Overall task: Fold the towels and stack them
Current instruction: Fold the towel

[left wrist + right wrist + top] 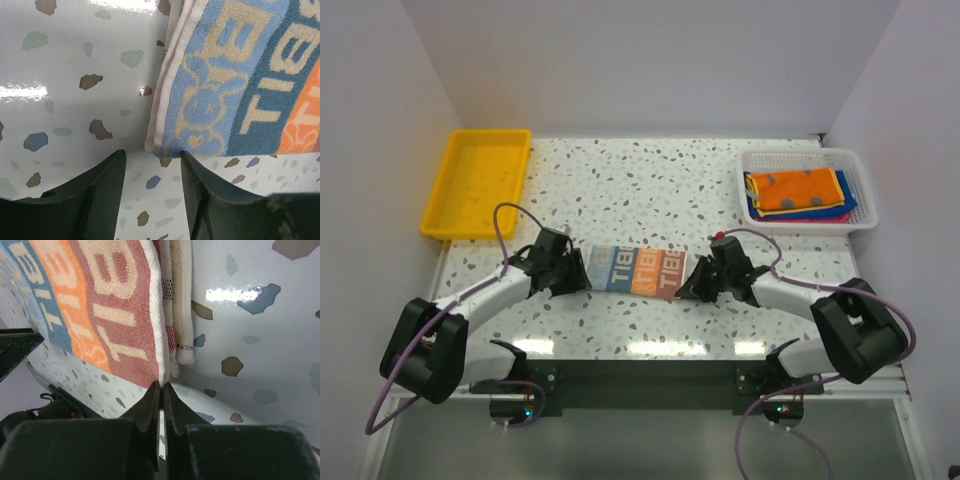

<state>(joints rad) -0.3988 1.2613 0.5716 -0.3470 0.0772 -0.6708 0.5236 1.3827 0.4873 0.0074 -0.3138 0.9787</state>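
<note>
The orange-blue towel with white print [635,270] lies folded into a strip between the two arms. My left gripper [572,272] is at its left end. In the left wrist view the towel [240,75] has its white-edged corner right at the tips of my left gripper [152,154], whose jaws stand apart with bare table between them. My right gripper [692,284] is at the towel's right end. In the right wrist view my right gripper [161,385] is pinched shut on the white edge at the near corner of the towel [100,305].
A white mesh basket [865,190] at the back right holds an orange towel [798,188] on top of a blue one [850,205], with a sliver of pink [835,217] beneath. A yellow tray [480,180] stands at the back left.
</note>
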